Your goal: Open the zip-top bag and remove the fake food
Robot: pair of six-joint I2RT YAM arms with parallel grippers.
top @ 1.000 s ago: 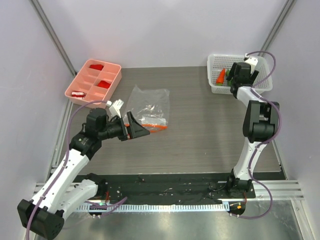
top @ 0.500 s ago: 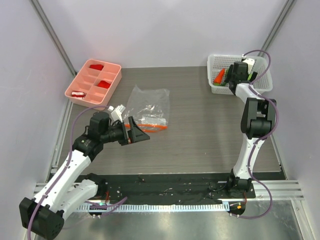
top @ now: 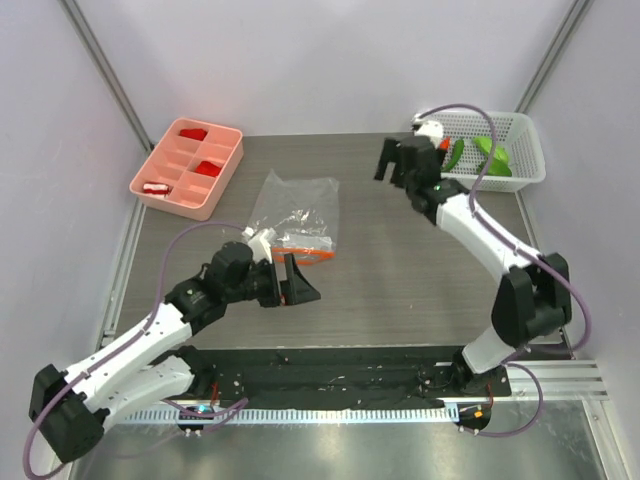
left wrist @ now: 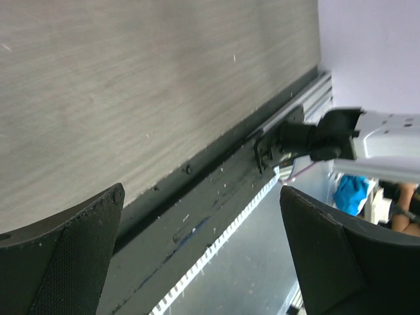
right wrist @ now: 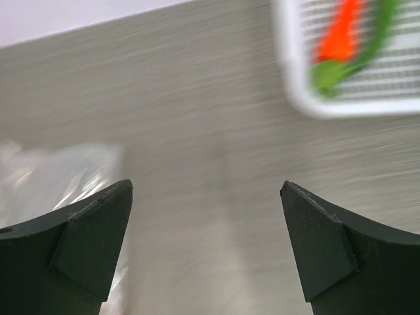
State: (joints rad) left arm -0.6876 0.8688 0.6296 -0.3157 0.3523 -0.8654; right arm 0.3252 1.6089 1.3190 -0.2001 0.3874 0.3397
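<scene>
The clear zip-top bag (top: 295, 205) lies flat on the table, its orange-red zip strip (top: 303, 250) at the near edge. I cannot make out food inside it. My left gripper (top: 298, 284) is open and empty just in front of the strip, apart from it; its wrist view (left wrist: 200, 190) faces the table's near edge. My right gripper (top: 393, 165) is open and empty above the table, between the bag and the white mesh basket (top: 525, 172). The basket holds an orange carrot piece (top: 443, 150), a dark green chili (top: 456, 153) and a light green piece (top: 492, 152). The right wrist view (right wrist: 207, 187) shows the carrot (right wrist: 338, 36) and the bag's edge (right wrist: 46, 177).
A pink divided tray (top: 188, 168) with small red blocks stands at the back left. The dark rail (top: 330, 370) runs along the near edge. The right arm's base (left wrist: 328, 139) shows in the left wrist view. Grey walls close in both sides.
My right gripper has swung out of the basket, left over the table towards the bag. My left gripper has moved right and nearer, away from the bag's zip edge.
</scene>
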